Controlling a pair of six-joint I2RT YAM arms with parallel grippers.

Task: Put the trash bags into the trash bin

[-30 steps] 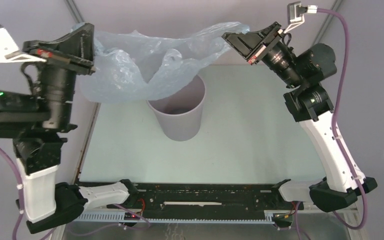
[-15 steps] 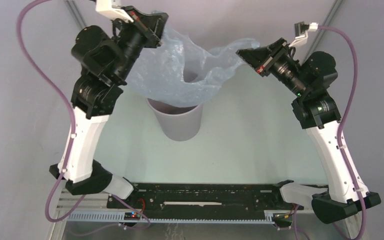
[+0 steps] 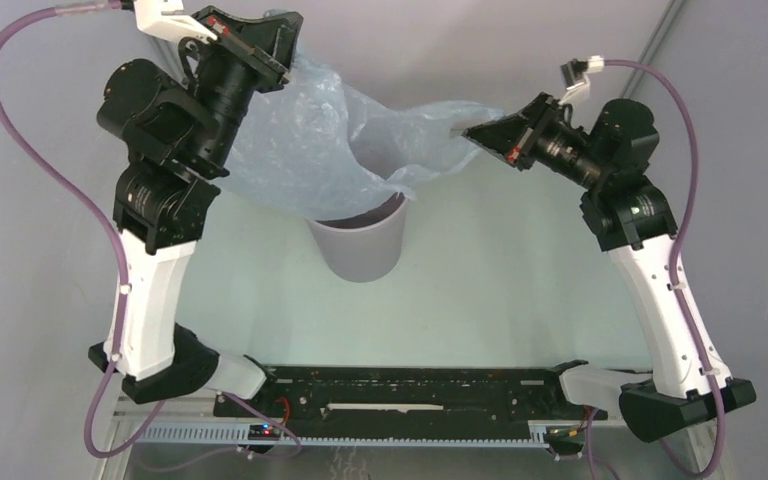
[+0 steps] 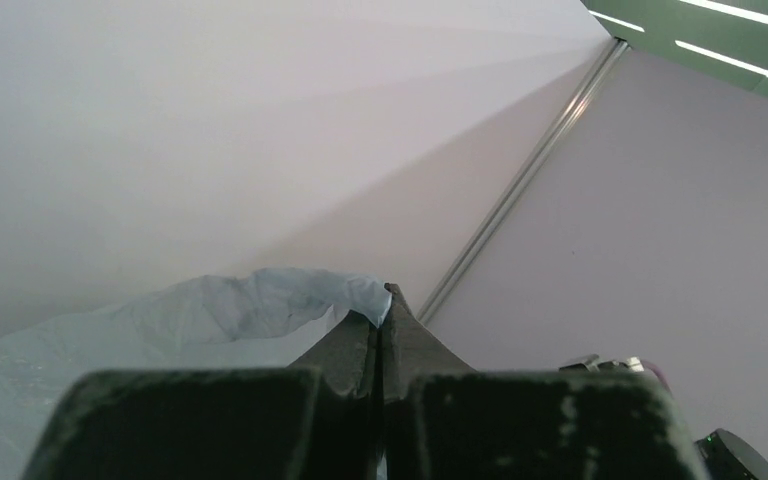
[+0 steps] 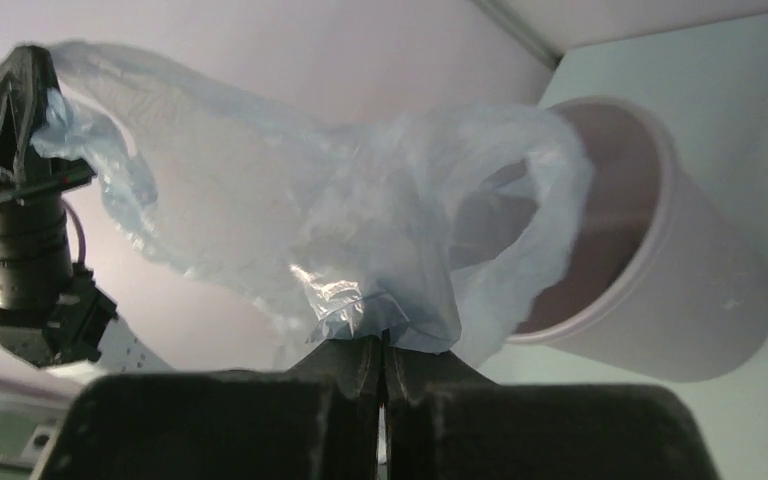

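Observation:
The pale blue-grey trash bag (image 3: 335, 150) hangs stretched between my two grippers above the grey round trash bin (image 3: 360, 250). Its lower folds droop over the bin's rim and hide most of the opening. My left gripper (image 3: 285, 40) is raised high at the back left, shut on the bag's left edge (image 4: 290, 300). My right gripper (image 3: 472, 130) is lower, to the right of the bin, shut on the bag's other edge (image 5: 380, 300). The bin (image 5: 660, 290) shows in the right wrist view with the bag partly over its mouth.
The bin stands on a pale table (image 3: 500, 290). Grey walls enclose the back and sides, with a metal corner post (image 4: 520, 185) behind. The black base rail (image 3: 410, 395) runs along the near edge.
My left gripper has swung from the far left rightward and slightly down over the back of the bin. My right gripper has come down. The bag now drapes over the bin's rim.

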